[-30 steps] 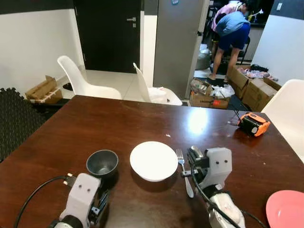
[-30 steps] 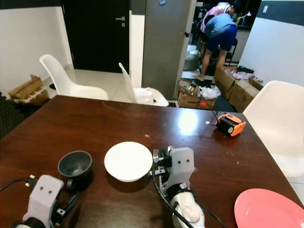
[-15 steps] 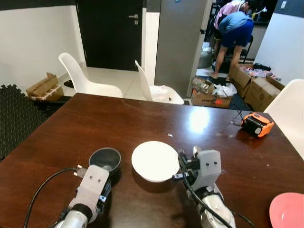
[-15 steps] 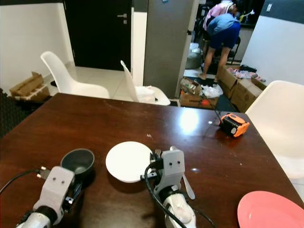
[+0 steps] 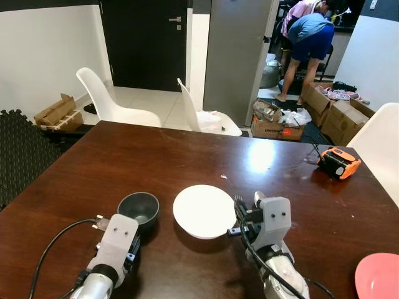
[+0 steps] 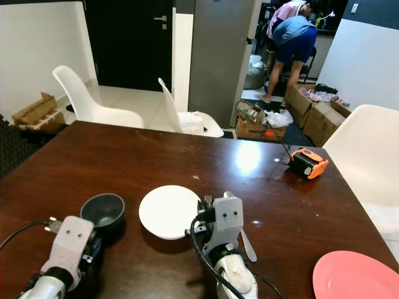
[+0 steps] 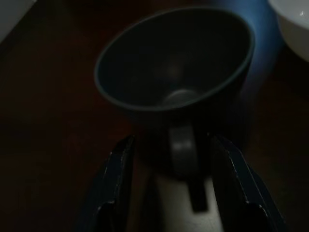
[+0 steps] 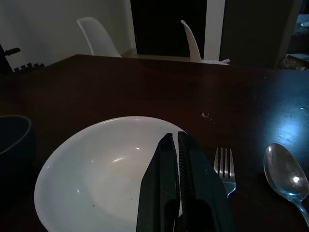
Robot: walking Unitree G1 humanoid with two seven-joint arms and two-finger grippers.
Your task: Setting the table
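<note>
Left wrist view: empty dark cup [image 7: 176,77], white bowl [image 5: 204,210] beside.

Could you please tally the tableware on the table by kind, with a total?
Plates: 1, the pink plate.
Bowls: 1, the white bowl.
Cups: 1, the dark cup.
Forks: 1, the fork.
Spoons: 1, the spoon.
Total: 5.

Silver arms, grey wrist housings, black cables

Left end effector [image 7: 171,181] spread wide, right end effector [image 8: 175,145] pressed closed.
</note>
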